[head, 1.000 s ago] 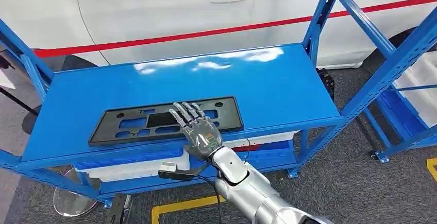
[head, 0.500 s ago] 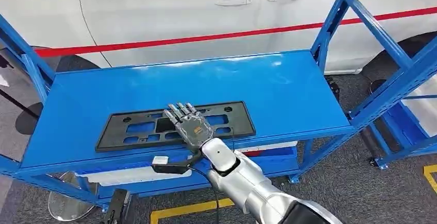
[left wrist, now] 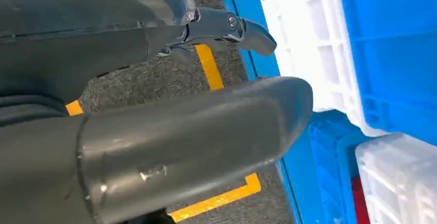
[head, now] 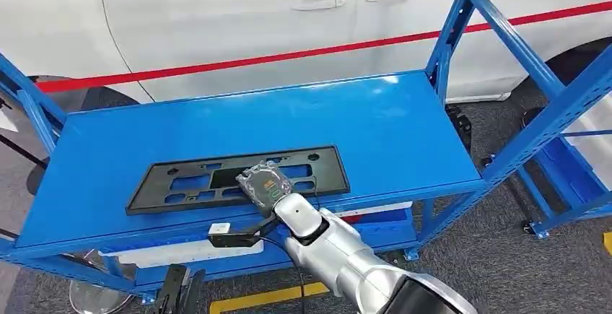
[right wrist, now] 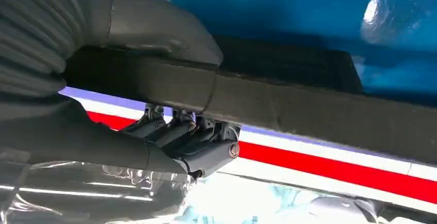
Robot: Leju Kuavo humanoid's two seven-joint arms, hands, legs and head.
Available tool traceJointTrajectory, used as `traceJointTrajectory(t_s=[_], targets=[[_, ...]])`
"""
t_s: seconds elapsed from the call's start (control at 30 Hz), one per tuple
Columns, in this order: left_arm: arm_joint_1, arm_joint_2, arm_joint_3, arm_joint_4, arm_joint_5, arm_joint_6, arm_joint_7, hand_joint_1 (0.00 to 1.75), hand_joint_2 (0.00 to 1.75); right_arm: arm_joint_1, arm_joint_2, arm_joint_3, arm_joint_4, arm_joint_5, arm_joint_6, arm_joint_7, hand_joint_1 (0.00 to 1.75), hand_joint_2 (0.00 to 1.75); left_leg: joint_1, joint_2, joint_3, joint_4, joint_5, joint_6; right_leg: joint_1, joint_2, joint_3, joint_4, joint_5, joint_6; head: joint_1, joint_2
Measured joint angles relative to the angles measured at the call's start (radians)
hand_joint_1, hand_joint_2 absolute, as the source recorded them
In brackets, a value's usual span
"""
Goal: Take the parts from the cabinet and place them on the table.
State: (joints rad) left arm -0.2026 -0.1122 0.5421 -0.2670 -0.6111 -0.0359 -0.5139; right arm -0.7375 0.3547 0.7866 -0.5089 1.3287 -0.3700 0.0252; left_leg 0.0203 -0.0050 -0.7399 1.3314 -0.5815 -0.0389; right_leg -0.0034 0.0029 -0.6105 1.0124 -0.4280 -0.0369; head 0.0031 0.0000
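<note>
One part: black plate-holder frame (head: pixel 238 178) lies flat on the blue shelf top (head: pixel 404 126), near its front edge, long side parallel to that edge; in the right wrist view the same frame (right wrist: pixel 309 105) runs across as a dark bar with the shelf's blue above it
Progress: early, my read; frame not yet lifted, sits fully on the shelf; no table visible, so carry and set-down are all left
Step in hand: looks like the grasp on the frame's front rail; a judgement, not seen as finished
Right hand: right hand (head: pixel 264 182) sits over the frame's middle, back of hand up, fingers curled down out of sight from above; wrist view shows the thumb (right wrist: pixel 165 33) on one face of the rail and the darker fingers (right wrist: pixel 201 149) folded against the other; reads as clamped on the frame
Right arm: silver forearm (head: pixel 339 256) comes in from below, reaching up and left over the shelf's front lip; wrist bent down toward the part
Left hand: left hand (left wrist: pixel 170 147) hangs low by the floor, thumb and one dark finger visible, nothing between them; rest of the fingers hidden, so wide or closed I cannot tell
Surroundings: white car (head: pixel 289 18) with red stripe behind the rack; blue and white crates (left wrist: pixel 391 59) on the lower level; yellow floor tape (left wrist: pixel 216 198)
Next, my guess: lift straight up, keep the long frame level so its ends clear the uprights (head: pixel 451 32)
Risk: single-hand hold near mid-span; frame could tip or twist if the hold is off-centre
</note>
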Motion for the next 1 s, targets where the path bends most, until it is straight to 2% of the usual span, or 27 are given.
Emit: traceJointTrajectory(t_s=[0.03,0.07,0.13,0.17,0.2,0.27,0.33,0.37,0.4,0.43,0.47,0.5,0.53,0.57,0.63,0.67,0.7,0.77,0.8,0.83,0.87,0.9,0.97,1.0], targets=[[0.001,0.000,0.000,0.000,0.000,0.000,0.000,0.00,0.00,-0.001,0.002,0.000,0.002,0.000,0.000,-0.001,1.75,1.75,0.000,0.000,0.006,-0.022,0.028,0.000,0.000,0.001,0.003,0.002,-0.003,0.000,0.000,0.000],[0.000,0.000,0.000,0.000,0.000,0.000,0.000,0.00,0.00,-0.001,0.003,0.000,0.003,0.000,0.000,-0.001,1.75,1.75,0.000,0.000,0.036,-0.090,0.074,0.001,0.000,0.002,0.006,0.005,-0.007,0.002,-0.001,0.000],[-0.002,0.001,0.000,0.000,0.000,0.000,0.000,0.00,0.00,-0.004,0.005,0.000,0.005,0.000,0.000,-0.001,1.75,1.75,0.001,0.002,0.124,-0.278,0.164,0.008,-0.001,0.003,0.014,0.014,-0.018,0.009,-0.001,0.000],[-0.003,0.001,0.000,0.000,0.000,0.000,-0.001,0.00,0.00,-0.006,0.006,0.000,0.006,0.000,-0.002,-0.001,1.75,1.75,-0.006,0.001,0.141,-0.296,0.141,0.012,0.007,0.003,0.012,0.016,-0.021,0.014,0.000,0.000],[-0.004,0.001,0.000,0.000,0.001,0.000,-0.003,0.00,0.00,-0.008,0.006,0.000,0.008,-0.002,-0.003,-0.001,1.75,1.75,-0.007,-0.002,0.140,-0.305,0.147,0.022,0.007,0.005,0.010,0.019,-0.021,0.018,-0.001,0.000],[-0.001,0.001,-0.002,0.000,0.002,0.000,-0.007,0.00,0.00,-0.010,0.006,0.000,0.011,-0.008,-0.011,-0.002,1.75,1.75,-0.009,-0.001,0.139,-0.304,0.147,0.030,0.006,0.004,0.012,0.013,-0.018,0.025,0.000,0.000],[-0.001,0.001,-0.003,0.000,0.006,0.001,-0.011,0.00,0.00,-0.011,0.006,0.000,0.013,-0.028,-0.027,-0.004,1.75,1.75,0.002,0.002,0.145,-0.318,0.155,0.044,0.006,0.004,0.012,0.019,-0.028,0.037,0.000,0.000],[-0.002,0.001,-0.003,0.000,0.013,0.004,-0.014,0.00,0.00,-0.012,0.003,0.000,0.013,-0.042,-0.039,-0.007,1.75,1.75,0.002,0.002,0.146,-0.320,0.156,0.051,0.006,0.002,-0.004,0.055,-0.053,0.042,0.005,0.000],[-0.002,0.001,-0.003,0.000,0.017,0.006,-0.016,0.00,0.00,-0.012,-0.001,0.000,0.013,-0.057,-0.053,-0.012,1.75,1.75,0.002,0.003,0.145,-0.320,0.157,0.055,0.005,0.003,-0.034,0.116,-0.088,0.045,0.006,0.000],[0.000,0.001,-0.003,0.000,0.026,0.006,-0.019,0.00,0.00,-0.010,-0.009,-0.002,0.011,-0.081,-0.071,-0.024,1.75,1.75,0.001,0.003,0.144,-0.320,0.156,0.056,0.003,0.002,-0.078,0.208,-0.129,0.048,0.007,0.000],[0.003,0.002,-0.002,0.000,0.031,0.008,-0.022,0.00,0.00,-0.007,-0.018,-0.006,0.003,-0.108,-0.091,-0.044,1.75,1.75,0.001,0.003,0.144,-0.320,0.155,0.057,0.001,0.002,-0.116,0.284,-0.156,0.050,0.006,0.000],[0.007,0.002,-0.001,0.000,0.040,0.010,-0.025,0.00,0.00,-0.001,-0.029,-0.014,-0.015,-0.148,-0.114,-0.072,1.75,1.75,0.001,0.003,0.144,-0.319,0.155,0.057,-0.001,0.002,-0.139,0.326,-0.160,0.051,0.007,0.000],[0.012,0.002,0.003,0.000,0.049,0.012,-0.030,0.00,0.00,0.007,-0.040,-0.028,-0.047,-0.205,-0.133,-0.105,1.75,1.75,0.001,0.002,0.146,-0.318,0.155,0.057,-0.002,0.002,-0.137,0.315,-0.141,0.051,0.007,0.000],[0.019,0.002,0.007,0.000,0.060,0.014,-0.038,0.00,0.00,0.016,-0.049,-0.045,-0.097,-0.273,-0.137,-0.142,1.75,1.75,0.001,0.002,0.148,-0.318,0.153,0.056,-0.002,0.002,-0.113,0.262,-0.104,0.049,0.007,0.000],[0.032,0.002,0.018,0.000,0.081,0.017,-0.059,0.00,0.00,0.043,-0.069,-0.080,-0.259,-0.451,-0.113,-0.205,1.75,1.75,0.001,0.002,0.154,-0.317,0.149,0.050,-0.001,0.002,-0.022,0.078,-0.020,0.037,0.008,0.000],[0.036,0.002,0.023,0.000,0.089,0.017,-0.072,0.00,1.75,0.058,-0.078,-0.095,-0.358,-0.549,-0.091,-0.219,1.75,1.75,0.000,0.003,0.153,-0.315,0.148,0.047,0.001,0.002,0.007,0.017,-0.014,0.030,0.007,0.000],[0.040,0.002,0.030,0.000,0.096,0.018,-0.083,0.00,1.75,0.071,-0.085,-0.106,-0.455,-0.648,-0.069,-0.227,1.75,1.75,-0.009,0.002,0.150,-0.312,0.145,0.040,0.004,0.000,0.005,0.012,-0.012,0.032,0.005,0.000],[0.050,0.004,0.042,0.000,0.098,0.030,-0.107,0.00,1.75,0.097,-0.113,-0.132,-0.655,-0.871,-0.051,-0.247,1.75,1.75,-0.006,0.002,0.149,-0.316,0.146,0.031,0.007,-0.001,0.001,0.013,-0.014,0.028,0.005,0.000],[0.056,0.005,0.045,0.000,0.098,0.039,-0.113,0.00,1.75,0.104,-0.124,-0.143,-0.723,-0.948,-0.050,-0.256,1.75,1.75,-0.006,0.000,0.149,-0.319,0.148,0.026,0.006,-0.003,0.001,0.009,-0.011,0.023,0.006,0.000],[0.062,0.007,0.050,0.000,0.098,0.051,-0.120,0.00,1.75,0.105,-0.142,-0.167,-0.824,-1.058,-0.048,-0.272,1.75,1.75,-0.005,-0.001,0.144,-0.312,0.141,0.022,-0.004,-0.006,0.005,0.000,-0.004,0.014,0.005,0.000],[0.067,0.010,0.055,0.000,0.100,0.057,-0.122,0.00,1.75,0.103,-0.154,-0.187,-0.891,-1.124,-0.046,-0.283,1.75,1.75,-0.004,0.002,0.136,-0.288,0.120,0.019,-0.004,-0.009,0.007,-0.002,-0.003,0.011,0.004,0.000],[0.070,0.011,0.063,0.000,0.107,0.060,-0.122,0.00,1.75,0.103,-0.169,-0.210,-0.963,-1.185,-0.045,-0.296,1.75,1.75,-0.003,0.002,0.111,-0.226,0.078,0.016,-0.005,-0.009,0.007,-0.002,-0.003,0.007,0.000,0.000],[0.078,0.014,0.078,0.000,0.120,0.060,-0.122,0.00,1.75,0.113,-0.208,-0.258,-1.088,-1.280,-0.043,-0.311,1.75,1.75,-0.001,0.002,0.034,-0.054,-0.002,0.010,-0.003,-0.010,0.006,-0.002,-0.005,0.004,0.000,0.000],[0.085,0.014,0.087,0.000,0.127,0.062,-0.124,0.00,1.75,0.126,-0.226,-0.280,-1.130,-1.310,-0.043,-0.321,1.75,1.75,-0.001,0.002,0.005,0.008,-0.015,0.008,-0.002,-0.009,0.007,-0.001,-0.006,0.004,0.000,0.000]])
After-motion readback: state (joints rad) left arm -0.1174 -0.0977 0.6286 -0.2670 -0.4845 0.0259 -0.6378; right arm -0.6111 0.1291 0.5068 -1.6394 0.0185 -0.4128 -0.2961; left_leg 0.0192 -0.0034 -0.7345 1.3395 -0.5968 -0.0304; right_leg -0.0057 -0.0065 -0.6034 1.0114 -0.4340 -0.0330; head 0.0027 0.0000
